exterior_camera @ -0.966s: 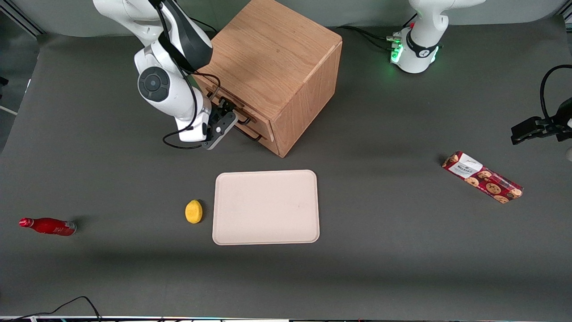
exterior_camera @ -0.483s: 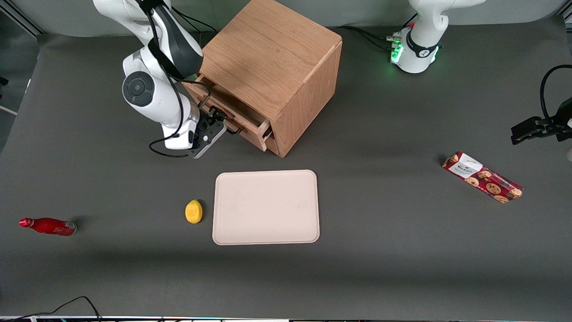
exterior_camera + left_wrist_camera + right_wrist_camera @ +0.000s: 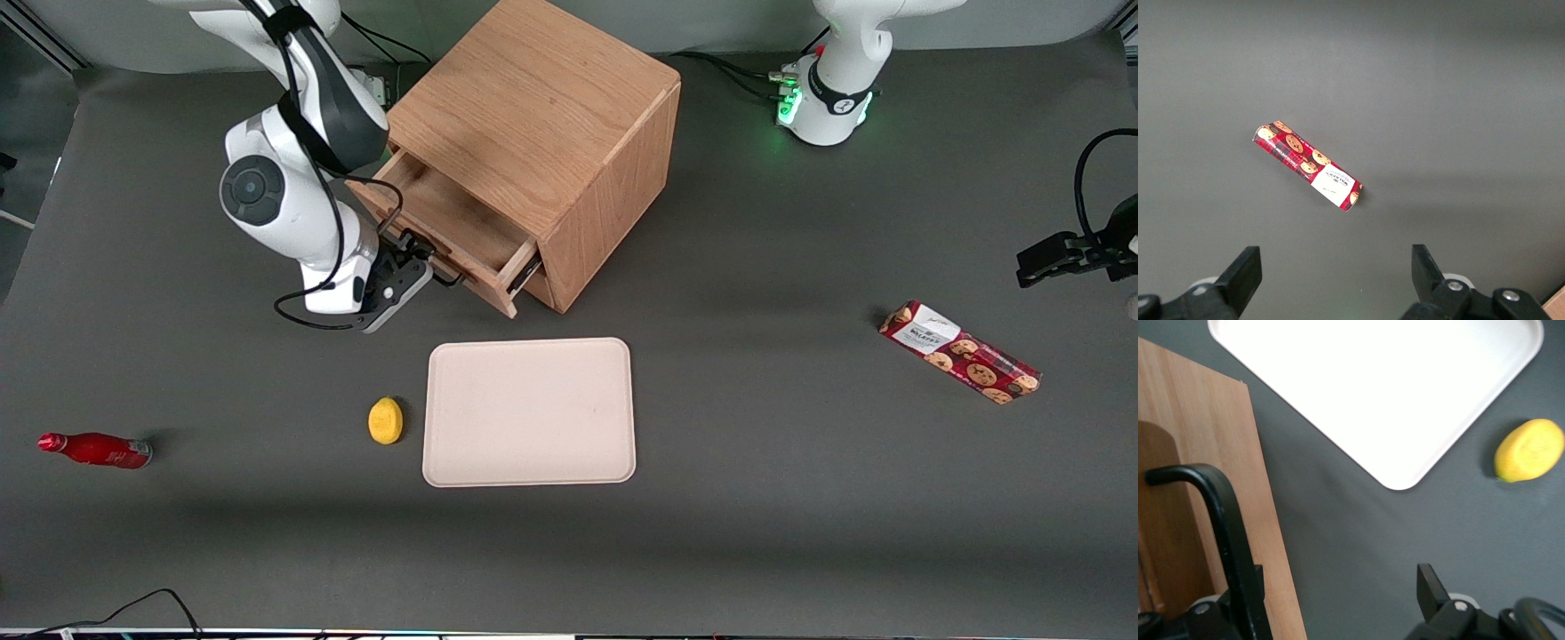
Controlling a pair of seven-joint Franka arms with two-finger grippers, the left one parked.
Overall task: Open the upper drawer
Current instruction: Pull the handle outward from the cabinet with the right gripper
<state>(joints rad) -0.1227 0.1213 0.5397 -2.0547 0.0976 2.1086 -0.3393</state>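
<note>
The drawer [image 3: 444,222] now stands well out of the cabinet [image 3: 542,107], its bare wooden floor showing, where a second ago it was shut and half a second ago only a crack open. The hand [image 3: 416,260] has drawn back with it toward the working arm's end of the bench [image 3: 800,489] and a little nearer the camera. It sits at the handle [image 3: 442,271]. In the wrist view its fingers stand well apart, and the black bar lies against one of them, hooked and not clamped. I judge the task under way, with perhaps more than half the pull left. The tray [image 3: 530,412] lies nearer the camera than the drawer front, close but apart from it, with the lemon [image 3: 385,420] just beside it. Neither blocks the pull as it runs. The red bottle [image 3: 96,450] and the cookie pack [image 3: 960,352] lie well apart, toward the bench's two ends.
</note>
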